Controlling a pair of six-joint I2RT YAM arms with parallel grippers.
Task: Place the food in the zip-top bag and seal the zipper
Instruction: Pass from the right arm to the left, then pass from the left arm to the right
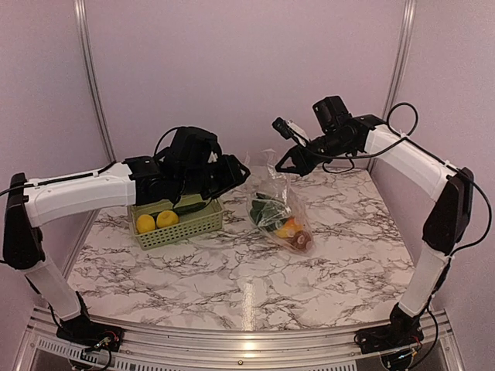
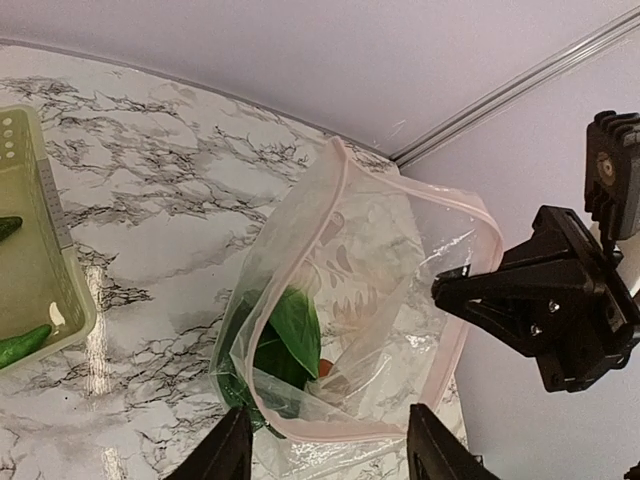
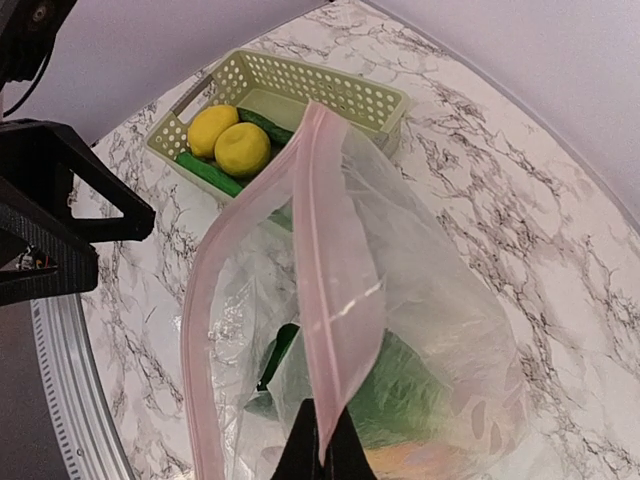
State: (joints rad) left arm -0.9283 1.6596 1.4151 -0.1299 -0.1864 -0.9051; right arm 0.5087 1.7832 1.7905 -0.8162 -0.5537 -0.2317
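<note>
Just right of the basket (image 1: 179, 229), and apart from it, the bag (image 1: 280, 212) slumps on the marbled surface (image 1: 232, 286) with its mouth lifted and gaping wide. The right jaws are pinched shut on the zipper (image 3: 325, 260) and hold one lip of the mouth up in the air, higher than the basket and to its right. The other lip bows away from that grip in a loose loop toward the basket, so the strip is unsealed along its whole length.

The left jaws hover spread apart and grip nothing. They sit above the basket's right end and face the open mouth; in the left wrist view the two fingers (image 2: 225, 455) frame the near lip without touching it.

Bok choy (image 1: 268, 210) lies inside the bag on the side nearest the basket. An orange fruit (image 1: 288, 228) sits next to it, and a brown kiwi (image 1: 301, 241) is deepest in the bag, farthest from the basket.

Two lemons (image 3: 243, 148) rest side by side and touching in the basket's left half. Dark green cucumber (image 3: 262, 124) shows along the basket floor on both sides of them.
</note>
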